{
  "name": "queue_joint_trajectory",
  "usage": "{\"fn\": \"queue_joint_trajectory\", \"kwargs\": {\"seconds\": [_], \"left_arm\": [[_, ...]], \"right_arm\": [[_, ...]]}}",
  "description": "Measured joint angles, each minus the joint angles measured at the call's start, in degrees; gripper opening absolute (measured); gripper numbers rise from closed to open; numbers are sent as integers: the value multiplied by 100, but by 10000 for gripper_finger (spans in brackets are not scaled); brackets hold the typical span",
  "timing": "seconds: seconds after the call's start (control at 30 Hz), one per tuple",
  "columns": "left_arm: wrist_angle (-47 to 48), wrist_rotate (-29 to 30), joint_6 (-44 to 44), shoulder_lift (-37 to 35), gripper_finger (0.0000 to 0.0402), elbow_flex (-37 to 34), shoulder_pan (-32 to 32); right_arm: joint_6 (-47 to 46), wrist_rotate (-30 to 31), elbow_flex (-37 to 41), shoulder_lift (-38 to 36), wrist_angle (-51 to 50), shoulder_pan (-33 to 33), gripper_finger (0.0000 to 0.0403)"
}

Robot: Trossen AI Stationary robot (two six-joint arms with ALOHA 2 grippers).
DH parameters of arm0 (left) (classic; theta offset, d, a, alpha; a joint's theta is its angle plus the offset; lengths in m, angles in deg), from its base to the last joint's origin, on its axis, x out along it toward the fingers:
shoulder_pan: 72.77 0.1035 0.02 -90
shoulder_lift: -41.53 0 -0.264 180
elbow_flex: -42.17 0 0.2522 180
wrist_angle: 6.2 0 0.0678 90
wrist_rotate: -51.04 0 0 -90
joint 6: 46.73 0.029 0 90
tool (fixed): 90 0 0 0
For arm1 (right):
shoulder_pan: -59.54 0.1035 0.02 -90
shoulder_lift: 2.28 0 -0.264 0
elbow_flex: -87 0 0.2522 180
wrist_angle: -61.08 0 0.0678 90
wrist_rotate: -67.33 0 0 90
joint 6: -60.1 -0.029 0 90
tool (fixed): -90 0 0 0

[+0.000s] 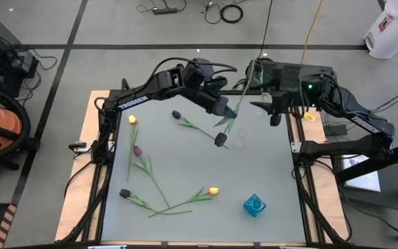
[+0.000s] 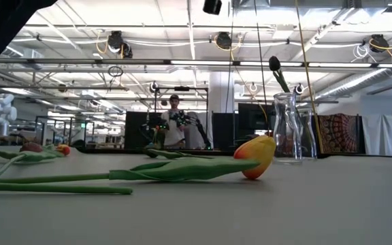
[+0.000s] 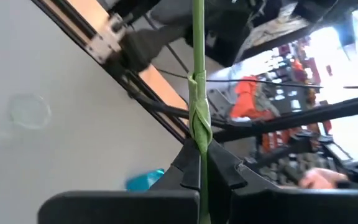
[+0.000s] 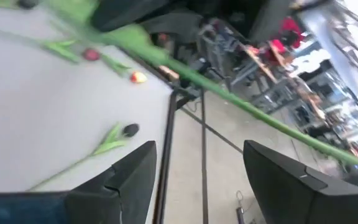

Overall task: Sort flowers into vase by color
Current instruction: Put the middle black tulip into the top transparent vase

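Note:
My left gripper (image 1: 221,119) (image 3: 199,186) hovers over the table's far middle, shut on a dark-budded tulip. Its bud (image 1: 221,140) (image 2: 274,64) points toward the near side, high over the table, to the left of a clear glass vase (image 1: 240,136) (image 2: 288,129). My right gripper (image 1: 275,114) (image 4: 204,180) hangs open close by on the right. The held stem (image 4: 260,115) crosses in front of the right gripper's fingers, apart from them. Several tulips lie flat on the table: dark (image 1: 176,115), yellow (image 1: 133,120), red (image 1: 137,151), dark (image 1: 124,193) and yellow (image 1: 213,191) (image 2: 257,156). My left gripper pinches the tulip's green stem (image 3: 199,146) between its two fingers, just below where a leaf wraps the stem. The fingers lie across the stem. The flower is lifted clear of the table and slants, with its stem end (image 1: 253,66) toward the far right and its bud toward the near side.
A blue vase (image 1: 254,205) stands near the table's near right corner. A second clear vase (image 1: 260,109) stands by the right gripper. The grey tabletop (image 1: 254,166) is bare between the vases. A person (image 2: 174,126) stands far off in the room behind.

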Motion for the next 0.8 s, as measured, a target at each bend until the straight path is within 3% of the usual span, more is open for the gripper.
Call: {"fn": "queue_joint_trajectory", "kwargs": {"seconds": [0.13, 0.33, 0.8], "left_arm": [[128, -300, -244, 0, 2, 0, 67], [489, -328, -372, 0, 2, 0, 134], [151, -941, -1513, 231, 2, -7, 76]], "right_arm": [[67, 48, 2, 26, -71, 271, 233], [73, 666, 2, 23, -52, 776, 233], [543, 1854, 2, 401, -33, 1563, 233]]}}
